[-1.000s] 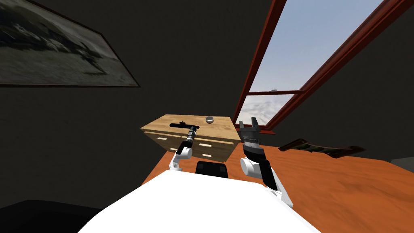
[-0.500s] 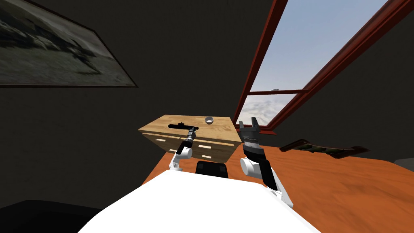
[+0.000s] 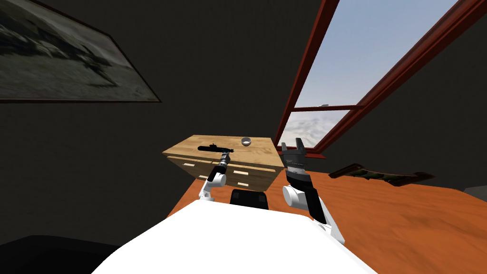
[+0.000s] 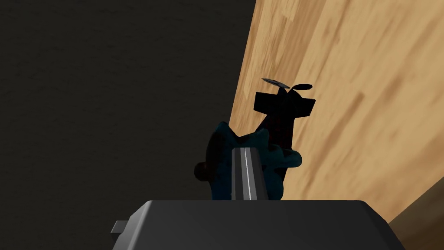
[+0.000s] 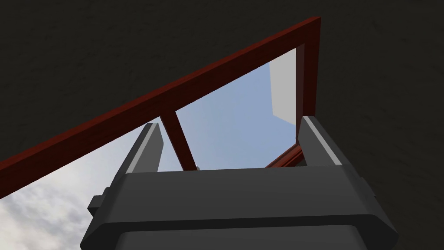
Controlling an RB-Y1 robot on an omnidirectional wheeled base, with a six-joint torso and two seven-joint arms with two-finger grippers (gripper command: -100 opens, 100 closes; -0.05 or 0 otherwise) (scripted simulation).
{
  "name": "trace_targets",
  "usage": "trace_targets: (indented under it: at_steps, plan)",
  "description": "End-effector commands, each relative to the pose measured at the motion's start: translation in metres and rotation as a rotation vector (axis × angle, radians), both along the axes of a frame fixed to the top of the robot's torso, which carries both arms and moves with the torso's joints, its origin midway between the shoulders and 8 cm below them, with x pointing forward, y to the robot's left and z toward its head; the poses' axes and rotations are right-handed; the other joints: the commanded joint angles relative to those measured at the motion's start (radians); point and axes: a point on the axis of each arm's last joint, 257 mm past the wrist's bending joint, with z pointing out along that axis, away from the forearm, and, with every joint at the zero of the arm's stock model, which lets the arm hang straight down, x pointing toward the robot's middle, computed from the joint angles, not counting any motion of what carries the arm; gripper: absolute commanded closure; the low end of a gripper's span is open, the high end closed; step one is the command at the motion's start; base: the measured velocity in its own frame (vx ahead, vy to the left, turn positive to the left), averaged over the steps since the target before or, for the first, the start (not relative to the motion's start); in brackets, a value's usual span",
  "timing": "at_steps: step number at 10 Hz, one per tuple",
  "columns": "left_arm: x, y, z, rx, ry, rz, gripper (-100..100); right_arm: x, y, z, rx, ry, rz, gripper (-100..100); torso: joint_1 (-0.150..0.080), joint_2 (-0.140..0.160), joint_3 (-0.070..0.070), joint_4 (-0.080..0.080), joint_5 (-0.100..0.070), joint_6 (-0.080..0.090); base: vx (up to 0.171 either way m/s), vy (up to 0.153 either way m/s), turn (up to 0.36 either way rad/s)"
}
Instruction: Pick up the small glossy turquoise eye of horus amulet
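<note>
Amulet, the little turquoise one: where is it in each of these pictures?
Left wrist view: amulet, dark teal, around the shut left claw, over the dresser and its wooden top.
Head view: too small to pick out among the dark shapes at that claw.
Right wrist view: the open right claw, aimed elsewhere.
Shared landmark: the dresser top.

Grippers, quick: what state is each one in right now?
Left gripper: jaws closed on the dark teal amulet.
Right gripper: jaws open, holding nothing.
</note>
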Motion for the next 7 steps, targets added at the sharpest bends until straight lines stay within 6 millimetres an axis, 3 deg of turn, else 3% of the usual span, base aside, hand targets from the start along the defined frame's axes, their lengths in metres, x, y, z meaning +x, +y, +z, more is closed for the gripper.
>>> trace_targets:
  at_steps: [1, 3, 7]
  plan:
    - [0.003, 0.004, 0.000, 0.027, 0.007, -0.019, -100, 0.000, 0.000, 0.000, 0.000, 0.000, 0.000, 0, 0.000, 0.000, 0.000, 0.000, 0.000, 0.000, -0.052, 0.031, 0.013]
    - [0.012, 0.006, 0.000, 0.056, 0.021, -0.051, -100, 0.000, 0.000, 0.000, 0.000, 0.000, 0.000, 0, 0.004, 0.005, 0.003, 0.001, 0.001, 0.000, -0.099, 0.081, 0.020]
    - [0.041, 0.000, 0.000, 0.063, 0.073, -0.117, -100, 0.000, 0.000, 0.000, 0.000, 0.000, 0.000, 0, 0.010, 0.007, 0.004, 0.001, 0.002, 0.000, -0.108, 0.142, 0.026]
